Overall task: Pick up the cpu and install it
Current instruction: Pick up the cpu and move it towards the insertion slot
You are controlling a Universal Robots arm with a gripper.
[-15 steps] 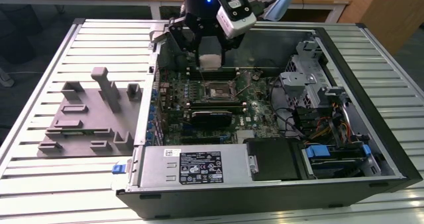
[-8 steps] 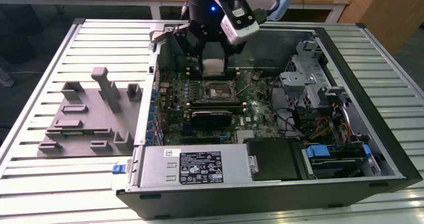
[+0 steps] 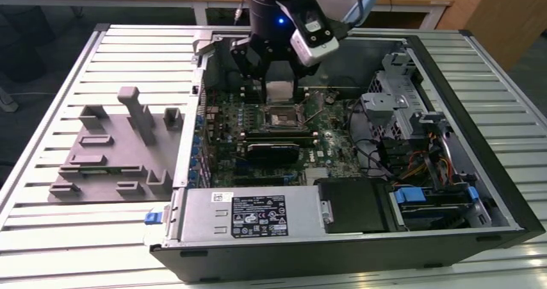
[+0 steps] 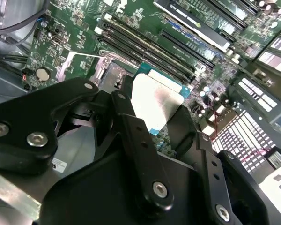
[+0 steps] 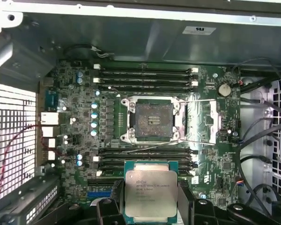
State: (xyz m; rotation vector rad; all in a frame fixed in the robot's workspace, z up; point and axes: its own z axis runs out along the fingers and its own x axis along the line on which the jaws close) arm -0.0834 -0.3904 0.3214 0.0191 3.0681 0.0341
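My gripper (image 3: 278, 89) hangs inside the open computer case, shut on the cpu (image 3: 280, 91), a flat square chip with a silvery top. In the first wrist view the cpu (image 5: 151, 190) sits between two black fingers (image 5: 116, 199), its green rim showing. The open motherboard socket (image 5: 153, 119) lies bare, with its metal frame and lever swung aside. In the exterior view the socket (image 3: 282, 117) is just below the gripper. The second wrist view shows the cpu (image 4: 154, 101) clamped edge-on above the memory slots (image 4: 145, 44).
A grey fixture (image 3: 111, 148) with upright blocks stands on the slatted table at the exterior view's left. The power supply (image 3: 256, 215) fills the case's near side. Drive cages and cables (image 3: 401, 116) crowd the exterior view's right. Memory slots (image 5: 145, 75) flank the socket.
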